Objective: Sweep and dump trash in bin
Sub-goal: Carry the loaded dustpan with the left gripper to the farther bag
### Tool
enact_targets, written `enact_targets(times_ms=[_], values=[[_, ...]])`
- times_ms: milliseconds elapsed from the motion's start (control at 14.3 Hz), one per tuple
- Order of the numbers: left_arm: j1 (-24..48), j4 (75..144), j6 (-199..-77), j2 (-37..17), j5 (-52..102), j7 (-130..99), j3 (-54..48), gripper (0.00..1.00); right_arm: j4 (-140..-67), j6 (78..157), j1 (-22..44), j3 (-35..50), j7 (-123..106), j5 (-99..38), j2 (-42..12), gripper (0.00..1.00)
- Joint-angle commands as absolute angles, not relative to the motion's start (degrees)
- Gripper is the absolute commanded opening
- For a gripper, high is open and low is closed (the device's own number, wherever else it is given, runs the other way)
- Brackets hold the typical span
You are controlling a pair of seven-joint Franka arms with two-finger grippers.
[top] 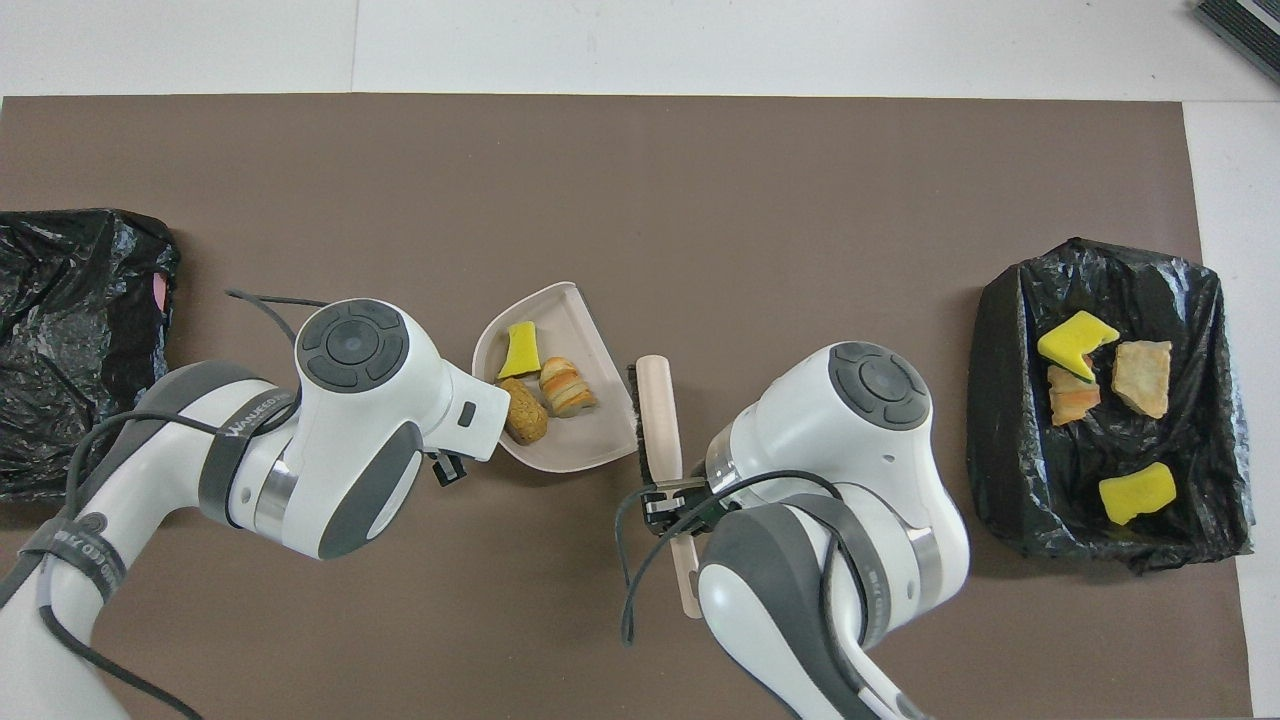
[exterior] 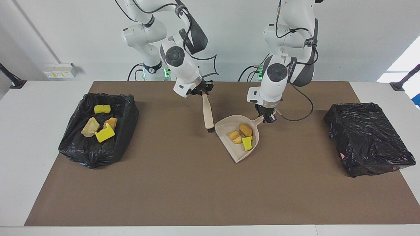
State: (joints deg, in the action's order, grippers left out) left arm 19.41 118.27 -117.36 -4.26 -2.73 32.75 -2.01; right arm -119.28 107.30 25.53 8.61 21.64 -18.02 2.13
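The beige dustpan (exterior: 226, 126) sits mid-table and holds three trash pieces: a striped croissant piece (exterior: 234, 136), a brown bread piece (exterior: 245, 130) and a yellow-and-green sponge (exterior: 247, 143). My left gripper (exterior: 269, 116) is shut on the dustpan's handle. My right gripper (exterior: 203, 90) is shut on the beige hand brush (exterior: 208, 113), whose bristles stand beside the pan's rim. In the overhead view the dustpan (top: 590, 445), brush (top: 660, 410) and the three pieces (top: 567, 387) show. The black-lined bin (exterior: 128, 108) at the right arm's end holds several sponge and bread scraps (exterior: 105, 134).
A second bin wrapped in a black bag (exterior: 367, 137) stands at the left arm's end, also in the overhead view (top: 70, 350). The bin with scraps shows in the overhead view (top: 1000, 450). A brown mat (exterior: 183, 190) covers the table.
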Motion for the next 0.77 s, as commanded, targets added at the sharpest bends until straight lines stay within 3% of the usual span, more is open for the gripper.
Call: enact_targets(times_ms=[0,349,697], values=[[15.4,118.0,-116.1,0.2,-3.1,30.0,-2.3,0.0,-120.1,108.0,31.9,9.2,30.4,-13.8,3.0,0.0],[5.2,111.8,-104.1,3.8,-2.9,30.8,-2.2,0.0,-120.9,112.0,41.4,9.1,41.2,-13.3,-0.7,0.0],[-7.2,106.2,-95.4,3.6,-2.9,37.8,-2.1,0.0,-122.1,123.6,47.7,9.1,50.9,-11.3,-7.5,0.0]])
